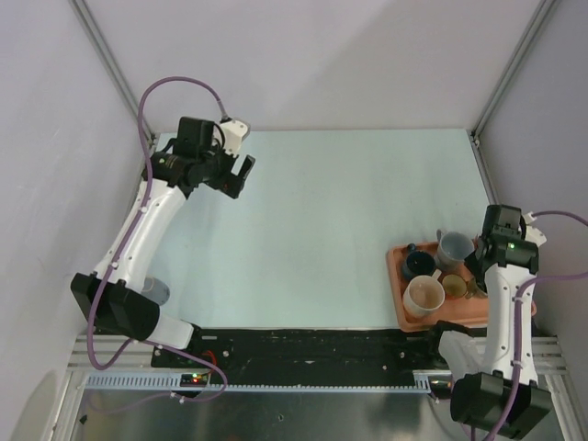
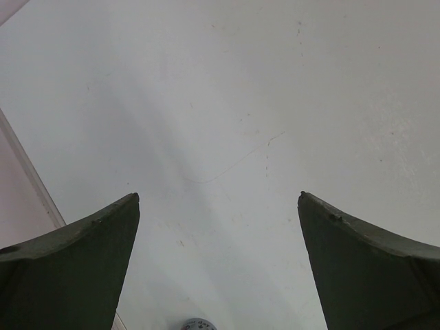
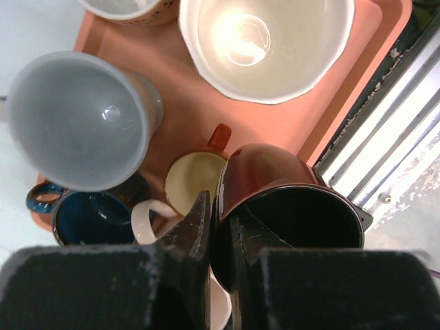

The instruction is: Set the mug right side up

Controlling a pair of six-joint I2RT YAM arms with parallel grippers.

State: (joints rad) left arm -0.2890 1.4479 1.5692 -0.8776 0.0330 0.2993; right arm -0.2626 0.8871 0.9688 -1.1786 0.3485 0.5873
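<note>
Right wrist: red-brown mug [image 3: 269,170] (dark inside)

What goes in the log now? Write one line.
left gripper open above table | right gripper shut on red mug rim | mug opening faces wrist camera

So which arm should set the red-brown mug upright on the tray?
Right: the right gripper clamps the rim of the red-brown mug above the tray; the left gripper hangs open over bare table, far away.
</note>
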